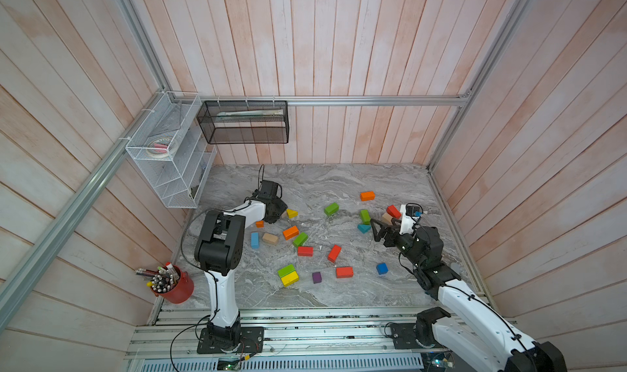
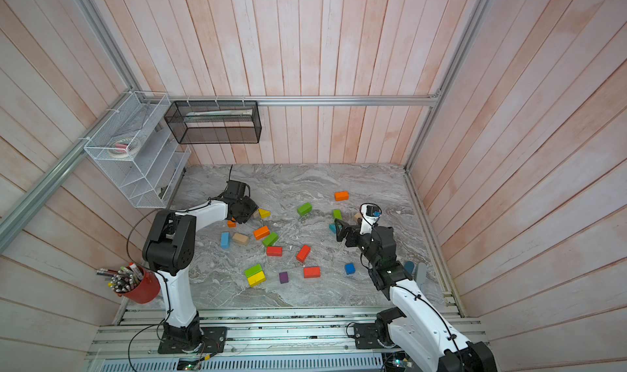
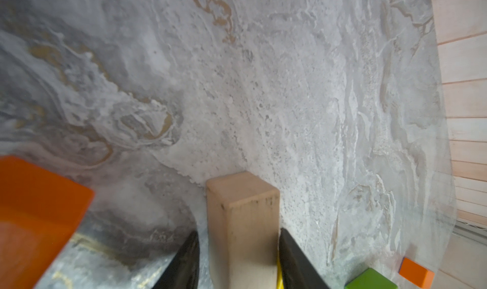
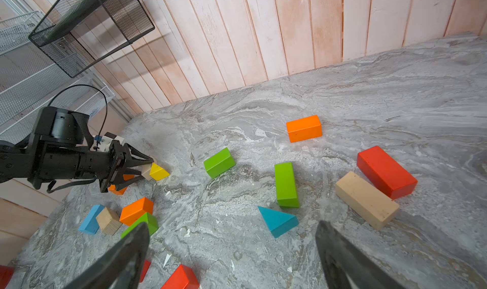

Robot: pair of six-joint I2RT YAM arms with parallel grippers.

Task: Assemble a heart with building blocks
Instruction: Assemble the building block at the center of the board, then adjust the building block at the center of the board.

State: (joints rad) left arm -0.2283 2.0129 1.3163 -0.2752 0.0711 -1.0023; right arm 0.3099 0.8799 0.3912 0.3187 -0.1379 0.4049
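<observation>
Tan block (image 3: 242, 221) fills the lower middle of the left wrist view, resting on the counter (image 3: 263, 90). Left pincer (image 3: 238, 233) brackets it, slightly spread: one jaw touching, a sliver of gap at the other, so no clamp, I'd say. Plain wood: likely light, rigid, tough, a bit slick; take it across the flat long sides. Right pincer (image 4: 232, 225) is spread wide, empty, near the teal wedge (image 4: 278, 221). Remaining building blocks (image 1: 304, 251) are scattered mid-frame in both top views.
</observation>
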